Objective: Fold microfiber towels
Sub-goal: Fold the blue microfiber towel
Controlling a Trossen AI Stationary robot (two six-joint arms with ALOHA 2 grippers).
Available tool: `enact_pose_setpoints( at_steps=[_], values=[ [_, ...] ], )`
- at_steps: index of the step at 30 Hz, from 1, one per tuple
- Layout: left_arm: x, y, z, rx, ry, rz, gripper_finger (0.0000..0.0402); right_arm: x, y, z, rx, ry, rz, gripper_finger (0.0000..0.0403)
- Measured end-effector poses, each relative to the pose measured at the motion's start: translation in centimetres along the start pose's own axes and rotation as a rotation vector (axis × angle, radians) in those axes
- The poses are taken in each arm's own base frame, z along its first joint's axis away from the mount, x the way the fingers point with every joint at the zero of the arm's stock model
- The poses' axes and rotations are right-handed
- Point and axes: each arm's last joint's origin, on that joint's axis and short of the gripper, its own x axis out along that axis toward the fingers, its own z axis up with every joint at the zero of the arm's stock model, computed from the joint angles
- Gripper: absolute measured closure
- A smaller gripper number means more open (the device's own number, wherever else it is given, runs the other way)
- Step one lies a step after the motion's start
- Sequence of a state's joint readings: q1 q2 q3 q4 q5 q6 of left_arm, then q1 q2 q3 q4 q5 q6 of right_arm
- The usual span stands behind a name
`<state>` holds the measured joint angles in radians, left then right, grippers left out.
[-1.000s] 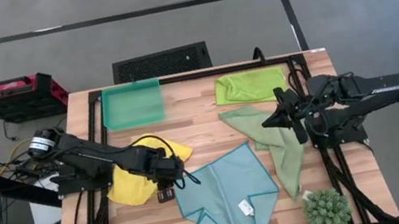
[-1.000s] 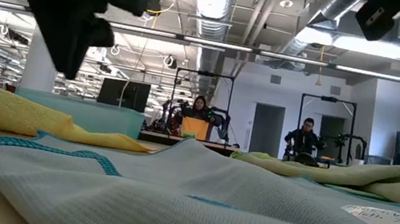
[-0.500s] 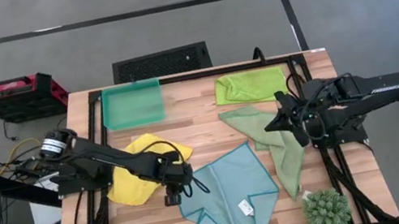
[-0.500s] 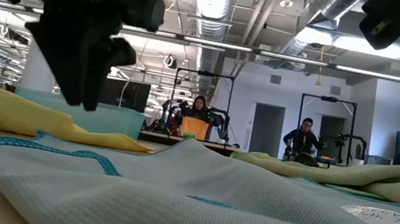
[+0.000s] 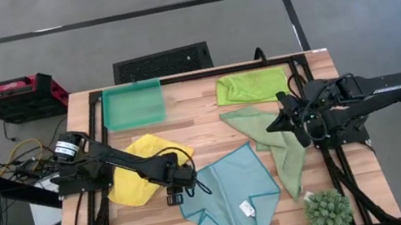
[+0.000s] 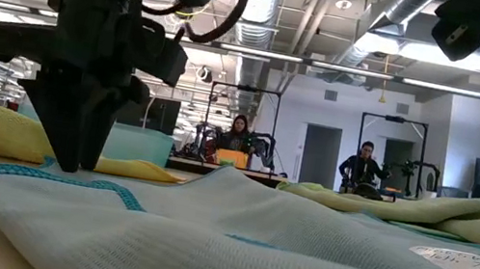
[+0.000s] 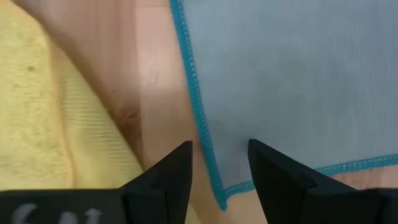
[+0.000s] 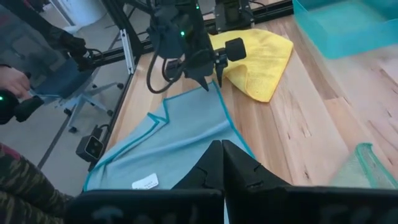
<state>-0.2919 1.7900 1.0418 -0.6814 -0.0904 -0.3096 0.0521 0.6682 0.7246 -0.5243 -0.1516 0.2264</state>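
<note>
A light blue towel [image 5: 235, 193] with a white tag [image 5: 246, 209] lies spread on the table's near middle. A yellow towel [image 5: 133, 174] lies crumpled to its left. My left gripper [image 5: 174, 196] points straight down, open, low over the blue towel's left corner [image 7: 221, 198]; its fingers stand on either side of the teal hem [image 7: 198, 118]. A sage green towel [image 5: 276, 140] lies at the right, a lime green towel [image 5: 251, 85] at the far right. My right gripper [image 5: 277, 122] hangs shut above the sage towel, holding nothing. My left gripper comes from above, fingers pointing down, one fingertip [image 7: 171, 171] over bare wood beside the hem and the other fingertip [image 7: 273, 171] over the blue cloth. Whether the tips [image 6: 71, 163] touch the towel or the table, I cannot tell.
A teal-green tray [image 5: 133, 105] stands at the far left. A small spiky plant [image 5: 328, 212] sits at the near right corner. Bare wood lies between the yellow and blue towels. A person's hand [image 8: 12, 93] and sleeve [image 8: 25, 180] show beyond the table's near edge.
My left gripper has come down, and a little toward the table's right edge, to the blue towel's left corner; in the low view its fingertips have sunk from well above the cloth to its level. The towels have not moved.
</note>
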Motion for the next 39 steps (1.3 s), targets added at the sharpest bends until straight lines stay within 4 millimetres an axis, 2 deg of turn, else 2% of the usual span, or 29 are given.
enact_pose_setpoints(
  at_steps=[11, 14, 20, 26, 30, 35, 39],
  values=[
    [1.6, -0.3, 0.0, -0.006, 0.095, -0.075, 0.0263, 0.0, 0.0, 0.0, 0.002, 0.001, 0.003, 0.0386],
    [1.7, -0.2, 0.0, -0.013, 0.101, -0.081, 0.0295, 0.0, 0.0, 0.0, 0.002, 0.001, 0.004, 0.0382],
    [1.5, 0.3, 0.4, -0.033, 0.112, -0.123, 0.0391, 0.0, 0.0, 0.0, 0.009, 0.001, 0.004, 0.0374],
    [0.0, 1.7, 1.2, -0.081, 0.079, -0.180, 0.0400, 0.0, 0.0, 0.0, 0.012, -0.001, 0.001, 0.0380],
    [-2.9, 3.5, 1.7, -0.111, -0.015, -0.231, 0.0401, 0.7, 0.0, 0.1, 0.011, 0.019, 0.008, 0.0384],
    [-5.7, 5.0, 1.0, -0.153, -0.068, -0.221, 0.0401, 2.9, -0.4, -0.1, 0.077, 0.099, -0.022, 0.0370],
    [-6.9, 5.2, 0.4, -0.153, -0.069, -0.192, 0.0401, 5.3, -1.1, -0.3, 0.094, 0.168, -0.051, 0.0348]
  ],
)
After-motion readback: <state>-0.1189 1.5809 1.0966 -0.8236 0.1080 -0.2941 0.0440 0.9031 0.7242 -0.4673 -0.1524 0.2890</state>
